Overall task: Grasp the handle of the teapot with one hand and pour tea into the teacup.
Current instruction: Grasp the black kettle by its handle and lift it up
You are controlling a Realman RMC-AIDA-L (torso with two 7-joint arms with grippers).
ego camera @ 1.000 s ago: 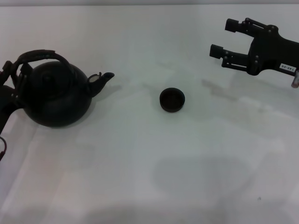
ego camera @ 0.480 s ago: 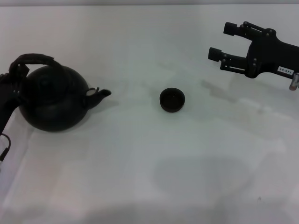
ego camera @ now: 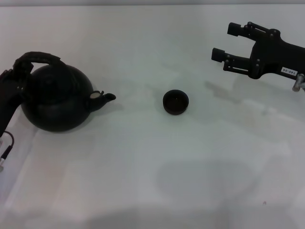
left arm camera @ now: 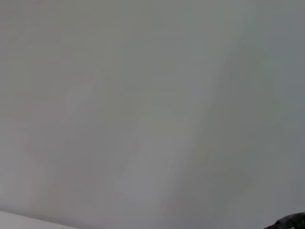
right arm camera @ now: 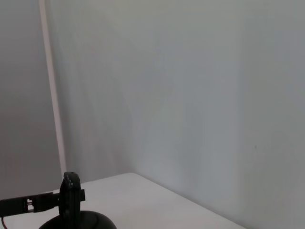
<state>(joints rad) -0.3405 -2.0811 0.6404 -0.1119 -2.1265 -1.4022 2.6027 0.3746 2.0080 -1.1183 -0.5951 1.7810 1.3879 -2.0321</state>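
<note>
The black teapot (ego camera: 57, 98) is at the left of the white table, its spout (ego camera: 104, 97) pointing right toward the teacup (ego camera: 176, 101). Its arched handle (ego camera: 38, 58) loops over the lid. My left gripper (ego camera: 18, 76) is at the left end of the handle and shut on it. The small black teacup stands in the middle, apart from the spout. My right gripper (ego camera: 225, 41) hovers open and empty at the far right, beyond the cup. The right wrist view shows the teapot's top (right arm camera: 78, 220) and handle (right arm camera: 70, 193) far off.
The white table (ego camera: 152, 167) is bare in front of the cup and teapot. A cable (ego camera: 5, 151) hangs by my left arm at the left edge. The left wrist view shows mostly a pale wall.
The teapot has shifted with my left gripper: its spout has come down and a little toward the front, and the handle sits more upright. The right gripper has barely moved.
</note>
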